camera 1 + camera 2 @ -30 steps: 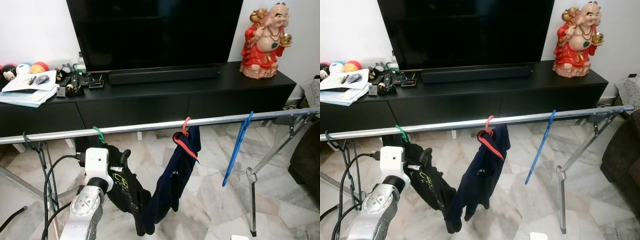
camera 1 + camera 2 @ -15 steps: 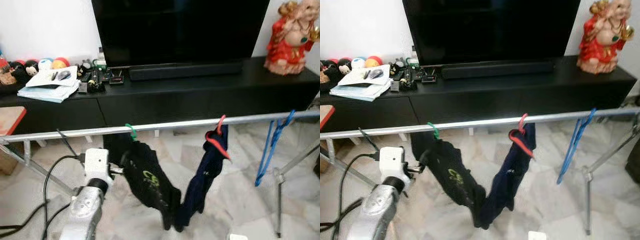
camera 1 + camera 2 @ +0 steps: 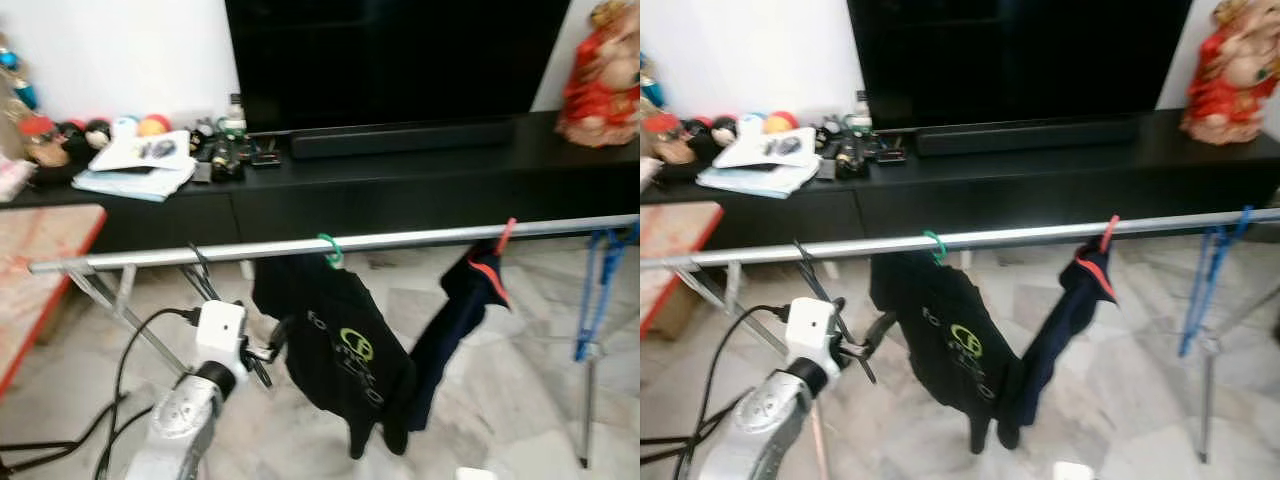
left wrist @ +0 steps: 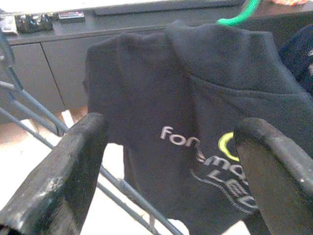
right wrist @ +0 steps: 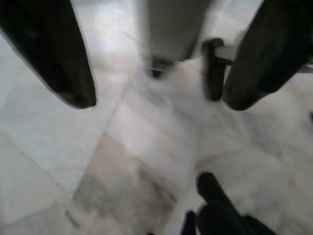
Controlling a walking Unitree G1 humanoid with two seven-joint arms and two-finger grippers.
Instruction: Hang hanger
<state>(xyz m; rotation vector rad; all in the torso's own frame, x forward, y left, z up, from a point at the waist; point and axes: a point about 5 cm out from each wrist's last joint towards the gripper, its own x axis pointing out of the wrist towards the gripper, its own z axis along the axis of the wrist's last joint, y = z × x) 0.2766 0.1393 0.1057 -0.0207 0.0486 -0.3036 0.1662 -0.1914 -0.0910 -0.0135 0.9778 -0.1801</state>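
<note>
the left gripper is raised below the metal rail, its two black fingers spread wide with nothing between them. just ahead of it, apart from the fingertips, a black t-shirt hangs on a green hanger hooked over the rail. further along, away from the gripper, hang a navy garment on a red hanger and a bare blue hanger. the right gripper points down at the marble floor, fingers apart and empty.
</note>
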